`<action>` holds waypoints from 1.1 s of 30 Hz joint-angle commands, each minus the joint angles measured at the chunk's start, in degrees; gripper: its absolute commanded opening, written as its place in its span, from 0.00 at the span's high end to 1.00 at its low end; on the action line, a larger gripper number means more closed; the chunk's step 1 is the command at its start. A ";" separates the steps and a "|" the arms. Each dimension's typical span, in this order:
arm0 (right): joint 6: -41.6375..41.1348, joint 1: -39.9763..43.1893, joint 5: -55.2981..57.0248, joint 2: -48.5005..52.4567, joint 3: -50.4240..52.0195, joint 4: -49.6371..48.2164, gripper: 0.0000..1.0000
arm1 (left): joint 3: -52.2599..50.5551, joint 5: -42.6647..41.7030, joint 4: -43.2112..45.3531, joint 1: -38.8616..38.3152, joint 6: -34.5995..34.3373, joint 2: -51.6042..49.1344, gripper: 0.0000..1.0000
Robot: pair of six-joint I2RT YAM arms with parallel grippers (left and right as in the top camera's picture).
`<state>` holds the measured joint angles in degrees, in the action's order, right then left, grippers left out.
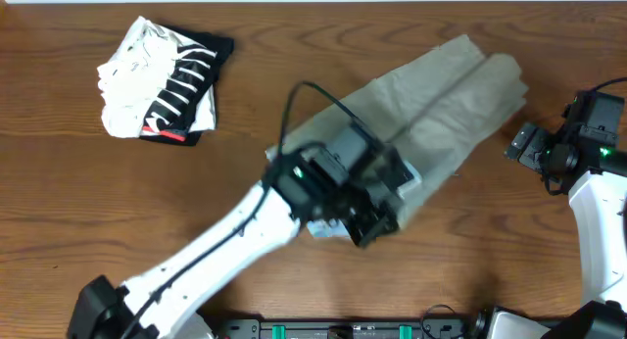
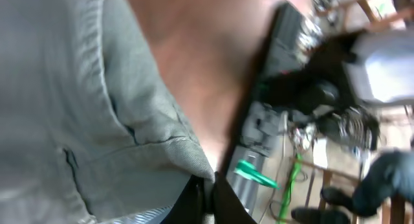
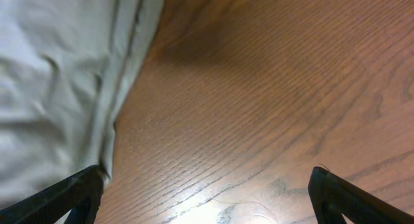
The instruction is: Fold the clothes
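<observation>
The khaki shorts (image 1: 441, 94) are partly lifted and slant from the table's middle up to the right. My left gripper (image 1: 377, 217) sits over their waistband end, shut on a fold of the cloth. In the left wrist view the dark fingers (image 2: 194, 201) pinch the khaki edge (image 2: 187, 156), and a strip of pale blue waistband (image 2: 139, 215) shows beside them. My right gripper (image 1: 521, 143) rests low over the table just right of the leg hems. In the right wrist view it stands open (image 3: 207, 198) over bare wood, its left finger (image 3: 81, 191) at the shorts' edge (image 3: 58, 88).
A folded black-and-white striped garment with a red mark (image 1: 162, 79) lies at the back left of the wooden table (image 1: 78, 202). The left arm's white link (image 1: 206, 256) crosses the front of the table. The right arm's base (image 1: 602, 221) stands at the right edge.
</observation>
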<state>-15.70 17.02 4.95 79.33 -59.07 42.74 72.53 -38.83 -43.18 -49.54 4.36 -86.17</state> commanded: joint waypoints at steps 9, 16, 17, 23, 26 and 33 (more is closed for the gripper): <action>-0.98 0.33 0.81 -0.37 0.35 0.39 0.01 | -0.15 5.64 0.68 -16.55 -5.99 0.39 0.94; 0.04 0.22 -0.72 -0.37 0.35 0.35 0.01 | -0.15 13.20 1.05 -21.27 -5.97 0.33 0.90; 0.17 0.20 -1.07 -0.37 0.35 0.35 0.01 | -0.15 13.16 1.27 -21.38 -5.97 0.31 0.89; 0.15 0.20 -1.18 -0.37 0.35 0.35 0.01 | -0.15 13.14 2.38 -21.68 -6.25 0.28 0.89; 0.15 0.22 -1.33 -0.37 0.35 0.35 0.01 | -0.15 13.14 2.38 -21.70 -6.23 0.00 0.89; 0.13 0.20 -1.33 -0.37 0.35 0.37 0.01 | -0.15 12.31 2.82 -21.81 -8.46 -3.30 0.32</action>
<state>-15.90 17.02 3.84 79.33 -59.07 42.89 72.53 -26.59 -40.58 -71.05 -2.11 -87.31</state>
